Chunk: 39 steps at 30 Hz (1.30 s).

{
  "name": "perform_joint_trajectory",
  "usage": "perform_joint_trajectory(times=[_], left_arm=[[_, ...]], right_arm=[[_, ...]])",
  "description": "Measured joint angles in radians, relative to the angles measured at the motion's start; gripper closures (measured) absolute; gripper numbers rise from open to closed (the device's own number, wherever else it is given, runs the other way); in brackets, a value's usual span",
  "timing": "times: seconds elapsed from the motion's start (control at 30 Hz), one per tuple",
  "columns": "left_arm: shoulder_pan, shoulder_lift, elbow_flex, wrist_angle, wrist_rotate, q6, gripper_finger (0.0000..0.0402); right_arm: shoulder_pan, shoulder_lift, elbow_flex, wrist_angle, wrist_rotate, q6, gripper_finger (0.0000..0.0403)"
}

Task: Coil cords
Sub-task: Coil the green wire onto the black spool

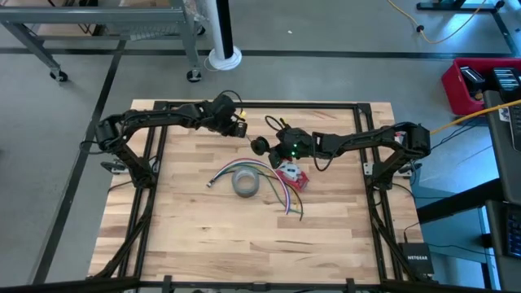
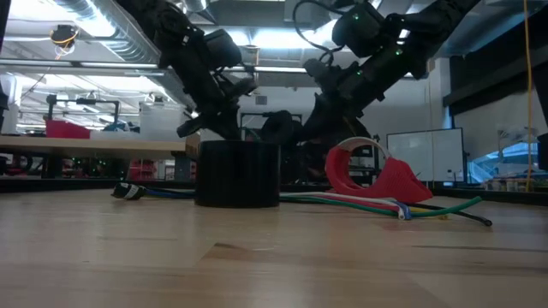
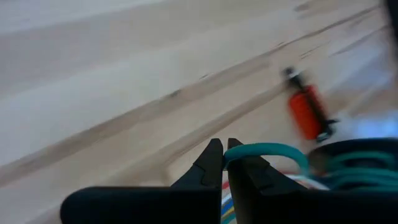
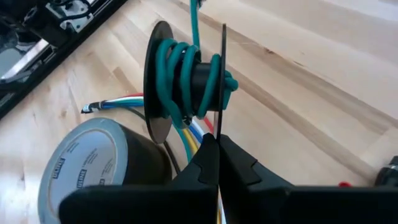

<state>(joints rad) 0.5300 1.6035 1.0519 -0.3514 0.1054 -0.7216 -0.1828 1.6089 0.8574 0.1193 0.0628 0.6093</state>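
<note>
A black spool (image 4: 186, 78) with a green cord (image 4: 177, 68) wound around its hub hangs above the table's far middle, next to my right gripper (image 4: 217, 140), which is shut on it. The cord's free length (image 4: 194, 15) runs from the spool to my left gripper (image 3: 225, 152), which is shut on it just left of the spool (image 1: 259, 146). In the high view my left gripper (image 1: 241, 129) and right gripper (image 1: 267, 147) are close together. A loose bundle of coloured cords (image 1: 281, 194) lies flat on the table. My left gripper pinches the green cord (image 3: 239, 149) between its two fingertips, slanting downward from the table's left. From the fingers the cord bends in a curve (image 3: 283, 149) toward the spool (image 3: 357, 165), clear of the table. My right gripper pinches the rim of the spool's thin flange (image 4: 222, 121) between its two fingers, edge-on, coming from the table's right and slanting down. The spool is lifted clear of the table, its axis about level.
A grey tape roll (image 1: 246, 181) stands near the table's middle, below the grippers, with a red tape dispenser (image 1: 292, 177) to its right. The coloured cords (image 2: 368, 204) pass by the roll (image 2: 238, 174). A small red-and-black object (image 3: 306, 112) lies on the wood.
</note>
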Motion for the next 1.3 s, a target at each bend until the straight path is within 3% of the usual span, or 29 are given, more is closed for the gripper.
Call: perform_joint_trajectory(times=[0.2, 0.77, 1.1, 1.3], left_arm=[[0.001, 0.0, 0.0, 0.105, 0.031, -0.034, 0.04], [-0.092, 0.0, 0.0, 0.145, 0.093, -0.152, 0.04], [-0.07, 0.0, 0.0, 0.309, 0.091, -0.261, 0.04], [-0.11, 0.0, 0.0, 0.35, 0.06, -0.27, 0.04]], right_arm=[[0.015, 0.0, 0.0, -0.01, 0.047, -0.013, 0.0403], [0.013, 0.0, 0.0, -0.05, 0.245, -0.013, 0.0403], [0.013, 0.0, 0.0, -0.097, 0.26, -0.017, 0.0403], [0.013, 0.0, 0.0, -0.079, 0.287, -0.031, 0.0403]])
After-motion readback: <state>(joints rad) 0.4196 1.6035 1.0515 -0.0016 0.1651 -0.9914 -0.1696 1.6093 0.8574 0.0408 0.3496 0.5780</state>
